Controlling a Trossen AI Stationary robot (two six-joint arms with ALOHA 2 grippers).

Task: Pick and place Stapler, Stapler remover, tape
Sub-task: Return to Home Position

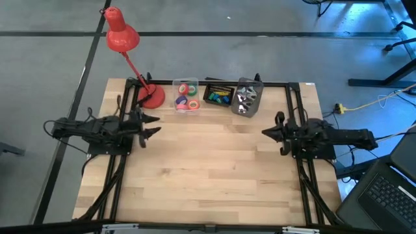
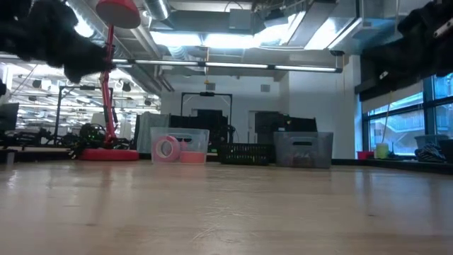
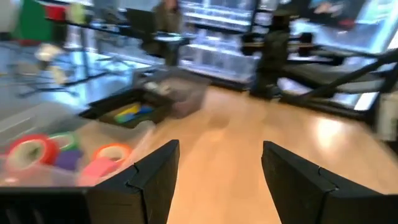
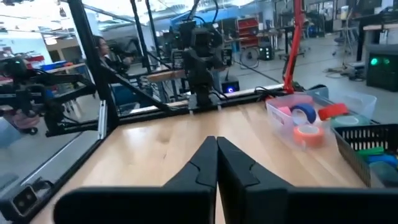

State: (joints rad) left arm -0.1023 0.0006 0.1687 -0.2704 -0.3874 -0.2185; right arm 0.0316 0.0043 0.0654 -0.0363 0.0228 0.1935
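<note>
The wooden table (image 1: 208, 169) carries, along its far edge, a red lamp (image 1: 153, 98), a clear bin (image 1: 175, 91), a black basket (image 1: 219, 85) and a grey bin (image 1: 260, 91).

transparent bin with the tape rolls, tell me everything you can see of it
It is a clear plastic bin, rectangular and open-topped, standing upright near the far edge of the wooden table. It sits between the red lamp's base and a black slotted bin; whether it touches either cannot be told. Inside lie several tape rolls: red-orange, pink, green and blue. The left gripper and the right gripper are both clear of it.
</note>
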